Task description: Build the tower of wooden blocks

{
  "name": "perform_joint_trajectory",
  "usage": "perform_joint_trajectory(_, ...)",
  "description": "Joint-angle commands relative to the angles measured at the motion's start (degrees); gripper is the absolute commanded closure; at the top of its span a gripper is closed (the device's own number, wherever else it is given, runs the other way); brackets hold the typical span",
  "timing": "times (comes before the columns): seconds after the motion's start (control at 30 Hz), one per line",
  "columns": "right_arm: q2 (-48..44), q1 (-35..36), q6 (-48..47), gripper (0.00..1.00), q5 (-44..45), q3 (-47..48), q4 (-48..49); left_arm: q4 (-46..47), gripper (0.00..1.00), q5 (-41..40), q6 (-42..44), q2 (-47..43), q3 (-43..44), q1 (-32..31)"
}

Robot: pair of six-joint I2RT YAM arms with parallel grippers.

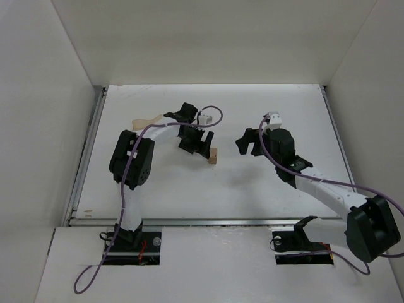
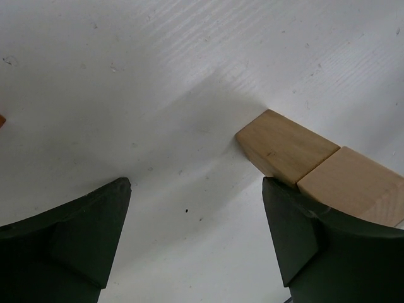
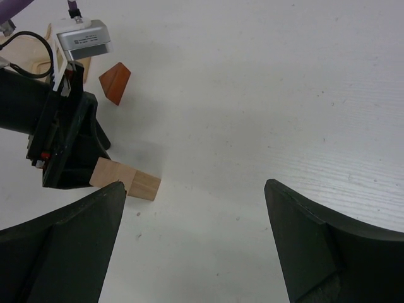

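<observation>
Wood on the white table [image 1: 284, 113] counts four pieces: two tan cuboids [image 2: 287, 148] standing one on top of the other, one reddish-brown triangular roof piece [image 3: 115, 82] set apart from them on bare surface, and one pale curved wooden piece [image 1: 146, 122] farther out by the left arm. Nothing else is stacked. The left gripper [image 2: 196, 186] sits low beside the cuboids with its jaws spread and nothing between them; one finger [image 2: 303, 240] stands against the pair and hides part of the lighter block, and from above most of the stack shows beside the finger. The right gripper [image 3: 196, 186] hangs nearby over bare table, fingers wide apart and empty, facing the blocks. White walls enclose the table on three sides.
</observation>
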Motion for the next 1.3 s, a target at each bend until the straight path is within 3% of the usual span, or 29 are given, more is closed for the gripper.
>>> perform_joint_trajectory(0.0, -2.5, 0.4, -1.4, 0.03, 1.6, 0.2, -0.3, -5.8, 0.17, -0.8, -1.0, 1.7, -0.5, -0.4)
perform_joint_trajectory(0.37, -4.4, 0.4, -1.9, 0.03, 2.1, -1.0, -1.4, -5.8, 0.18, 0.6, -1.0, 1.2, -3.0, 0.2)
perform_joint_trajectory(0.8, 16.2, 1.6, -1.9, 0.09, -2.9, 12.8, -11.7, -6.3, 0.18, 1.2, -0.5, 0.1, -0.8, 1.4)
perform_joint_trajectory(1.27, 20.9, 6.8, 0.6, 0.1, 2.5, 16.2, -14.2, -6.3, 0.18, 0.7, 0.6, -1.5, -0.8, 1.4)
